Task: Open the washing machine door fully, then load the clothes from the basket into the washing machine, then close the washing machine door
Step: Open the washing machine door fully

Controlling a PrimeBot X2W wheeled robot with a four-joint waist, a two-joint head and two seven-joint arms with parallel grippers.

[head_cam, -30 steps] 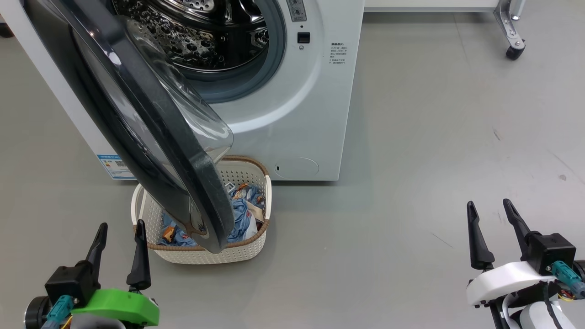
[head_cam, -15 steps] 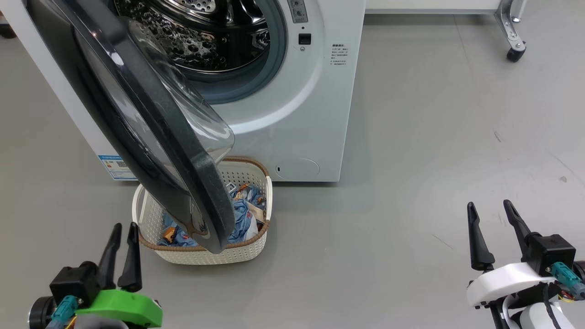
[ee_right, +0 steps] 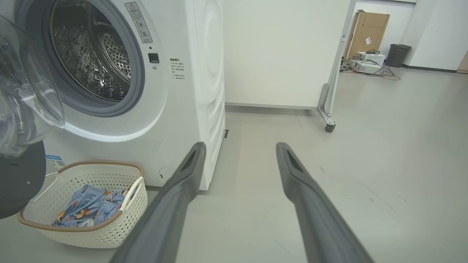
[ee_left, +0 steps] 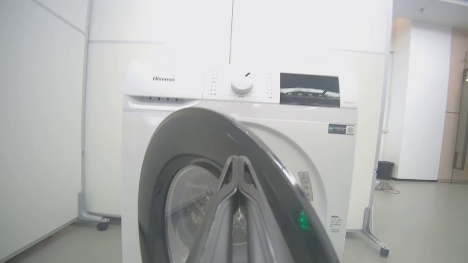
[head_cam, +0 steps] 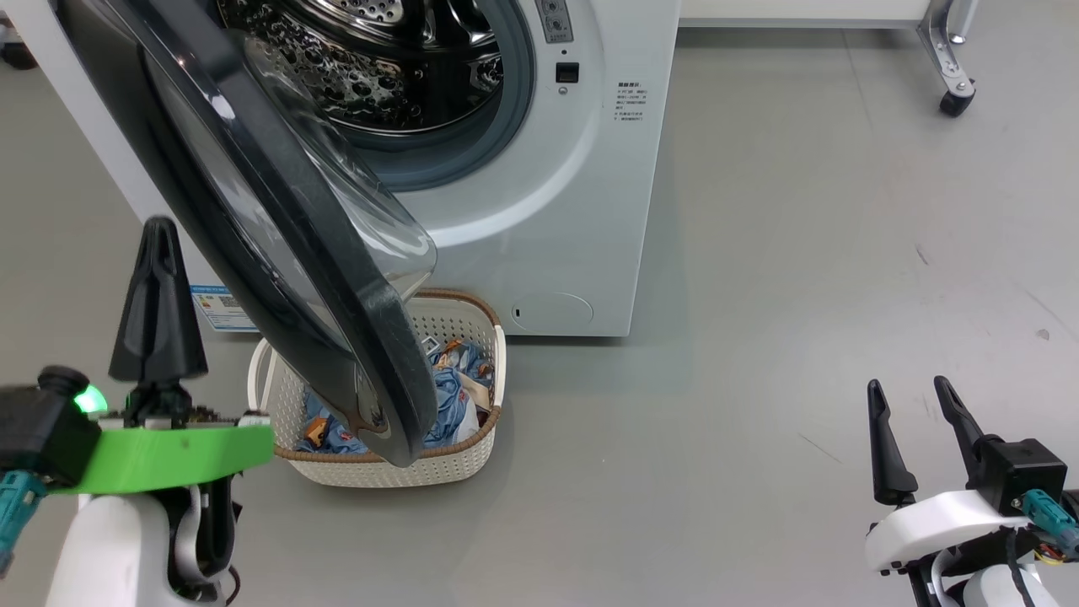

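The white washing machine (head_cam: 582, 211) stands ahead with its steel drum (head_cam: 371, 59) exposed. Its black-ringed washing machine door (head_cam: 278, 253) hangs partly open over the cream basket (head_cam: 396, 468), which holds the light blue printed clothes (head_cam: 451, 396). My left gripper (head_cam: 158, 232) is raised at the left, shut with nothing between its fingers, a little left of the door's outer face. In the left wrist view the joined fingers (ee_left: 237, 204) point at the door (ee_left: 175, 153). My right gripper (head_cam: 909, 388) stands open low at the right, over bare floor. The right wrist view shows the basket (ee_right: 91, 228) and the clothes (ee_right: 91, 206).
Grey floor spreads to the right of the washer. A wheeled frame leg (head_cam: 952, 80) stands at the far right, by a white panel behind the machine. In the right wrist view a cardboard box (ee_right: 367, 31) and a dark bin (ee_right: 397, 54) stand far back.
My left gripper has shut and risen from the lower left corner to beside the door. The right gripper has stayed open in place. The head view shifted slightly.
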